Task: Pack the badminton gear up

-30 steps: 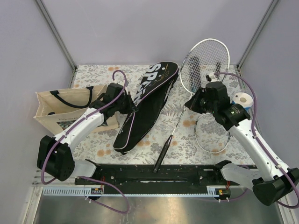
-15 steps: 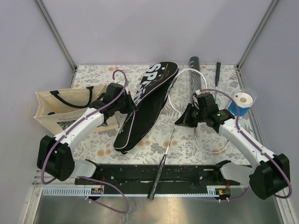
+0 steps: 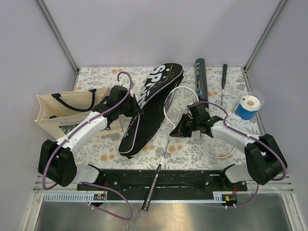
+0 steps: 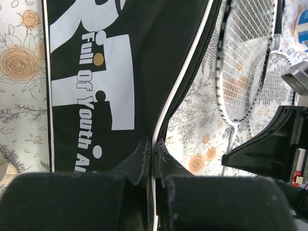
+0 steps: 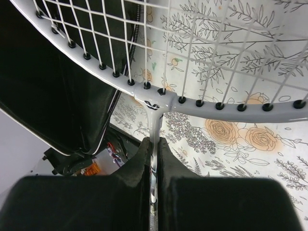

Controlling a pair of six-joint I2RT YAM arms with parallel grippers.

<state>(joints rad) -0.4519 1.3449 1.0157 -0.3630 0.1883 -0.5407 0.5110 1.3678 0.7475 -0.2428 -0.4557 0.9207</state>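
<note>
Right wrist: racket shaft point(image 5: 153, 126) (between fingers point(image 5: 86, 202))

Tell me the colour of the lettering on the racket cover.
White lettering on the black racket cover; it shows best in the left wrist view.

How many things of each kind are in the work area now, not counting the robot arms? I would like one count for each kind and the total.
racket cover: 1
rackets: 2 (one gripped by its shaft, one lying flat)
black tube: 1
tote bag: 1
blue and white roll: 1
Total: 6
</note>
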